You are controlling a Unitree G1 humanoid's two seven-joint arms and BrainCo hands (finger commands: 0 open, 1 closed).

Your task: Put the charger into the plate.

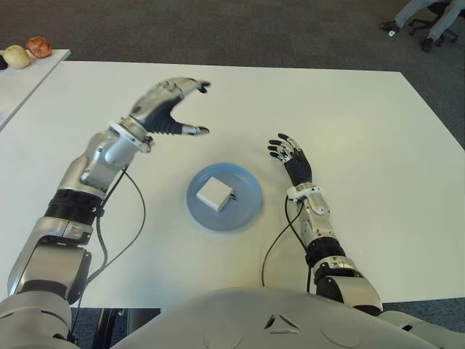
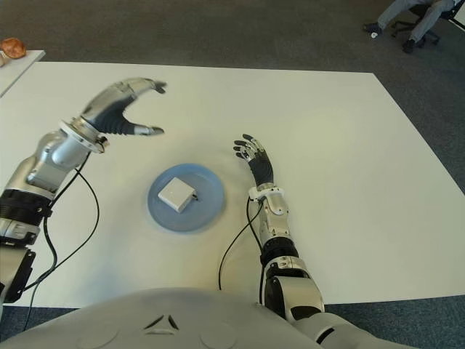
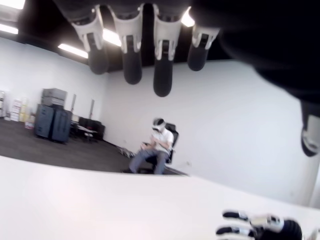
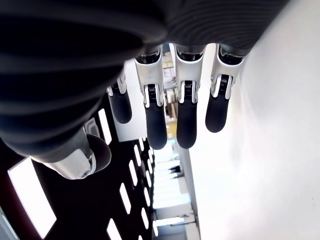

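A white square charger [image 1: 216, 193] lies inside the round blue plate [image 1: 247, 211] near the middle of the white table [image 1: 363, 131]. My left hand [image 1: 182, 109] hovers above the table behind and to the left of the plate, fingers spread and empty. In the left wrist view its fingers [image 3: 162, 60] hang open with nothing between them. My right hand [image 1: 289, 154] shows just right of the plate with its fingers spread; its wrist view shows the fingers [image 4: 185, 115] holding nothing.
A second white table [image 1: 22, 80] at the far left carries a few round food items [image 1: 27, 51]. A seated person's legs and an office chair [image 1: 429, 18] are at the far right on the dark carpet.
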